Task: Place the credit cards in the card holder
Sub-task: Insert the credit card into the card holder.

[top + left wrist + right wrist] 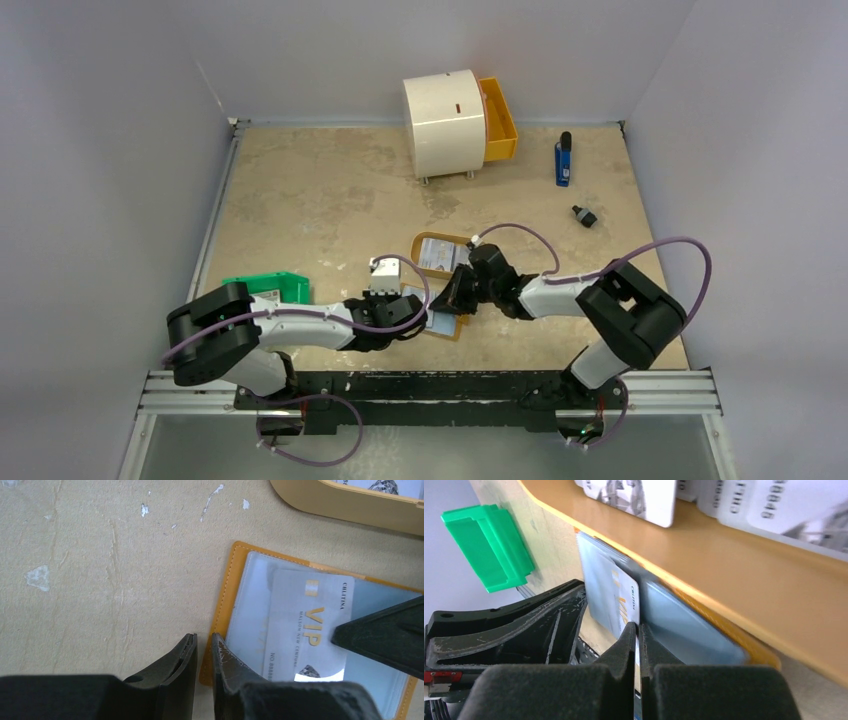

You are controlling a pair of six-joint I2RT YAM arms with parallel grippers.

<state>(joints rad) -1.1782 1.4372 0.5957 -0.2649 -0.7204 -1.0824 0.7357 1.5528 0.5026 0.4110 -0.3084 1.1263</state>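
The tan card holder (227, 600) lies open on the table, its clear pockets up; in the top view (447, 327) it lies between both grippers. A pale credit card (300, 625) with gold VIP print lies partly in a clear pocket. My right gripper (638, 627) is shut on that card (624, 600), held edge-on at the pocket (684, 630); its finger (385, 635) shows in the left wrist view. My left gripper (203, 639) is nearly shut, with the holder's left edge between the fingers. More cards (639, 495) lie in a tan tray (440, 240).
The tan tray's rim (345, 507) stands just behind the card holder. A green open bin lies just beyond my left arm. A white drum with an orange drawer (445, 125), a blue tool (563, 160) and a small black object (584, 216) sit farther back.
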